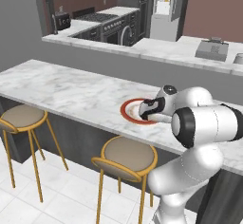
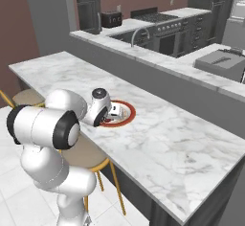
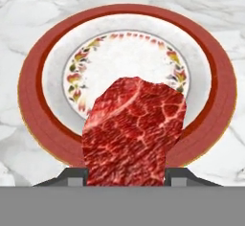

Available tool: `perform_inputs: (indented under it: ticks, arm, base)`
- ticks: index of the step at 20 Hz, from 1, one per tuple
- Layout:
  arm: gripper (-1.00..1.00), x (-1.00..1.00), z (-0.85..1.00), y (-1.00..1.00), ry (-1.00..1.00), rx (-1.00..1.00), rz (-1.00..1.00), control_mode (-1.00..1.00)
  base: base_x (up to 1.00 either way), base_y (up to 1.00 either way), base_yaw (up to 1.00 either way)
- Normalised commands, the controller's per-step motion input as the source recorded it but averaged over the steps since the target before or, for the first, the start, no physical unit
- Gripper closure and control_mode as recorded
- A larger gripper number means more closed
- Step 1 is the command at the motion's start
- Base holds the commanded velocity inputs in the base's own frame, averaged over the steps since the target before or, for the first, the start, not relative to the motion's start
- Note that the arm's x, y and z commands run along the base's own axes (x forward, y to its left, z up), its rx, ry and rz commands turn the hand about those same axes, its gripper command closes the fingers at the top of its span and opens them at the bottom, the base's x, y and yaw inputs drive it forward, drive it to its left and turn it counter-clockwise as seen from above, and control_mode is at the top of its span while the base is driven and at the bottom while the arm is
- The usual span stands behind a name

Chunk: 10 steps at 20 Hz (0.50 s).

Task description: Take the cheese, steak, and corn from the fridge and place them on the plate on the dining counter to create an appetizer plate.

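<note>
The steak (image 3: pixel 134 134), a dark-red marbled slab, hangs between my fingertips, with my gripper (image 3: pixel 127 175) shut on it. Right below it lies the plate (image 3: pixel 210 86), red-rimmed with a pale centre and a flower ring, bare of food. From the base views, my gripper (image 1: pixel 151 111) (image 2: pixel 111 115) hovers low over the plate (image 1: pixel 127 109) (image 2: pixel 128 109) on the dining counter (image 1: pixel 71 90) (image 2: pixel 182 143). The fridge (image 1: pixel 166 9) stands far back, across the kitchen. The cheese and the corn are out of view.
Two round stools (image 1: pixel 23 116) (image 1: pixel 128 154) stand under the counter's near edge. Behind it runs a second, higher counter (image 1: pixel 156 50) with a grey box (image 1: pixel 212 50) on it. A stove (image 1: pixel 102 23) and a sink tap (image 2: pixel 139 33) lie beyond.
</note>
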Motion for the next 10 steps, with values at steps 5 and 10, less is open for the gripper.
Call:
perform_inputs:
  ticks: [5, 10]
  arm:
    - [-1.0, 0.57, -0.08, 0.0, -0.11, 0.0, 0.0, -1.0]
    - [-1.0, 0.18, 0.0, 0.0, -0.04, 0.0, 0.0, -1.0]
  base:
    - [0.0, 0.0, 0.0]
    - [0.0, 0.0, 0.0]
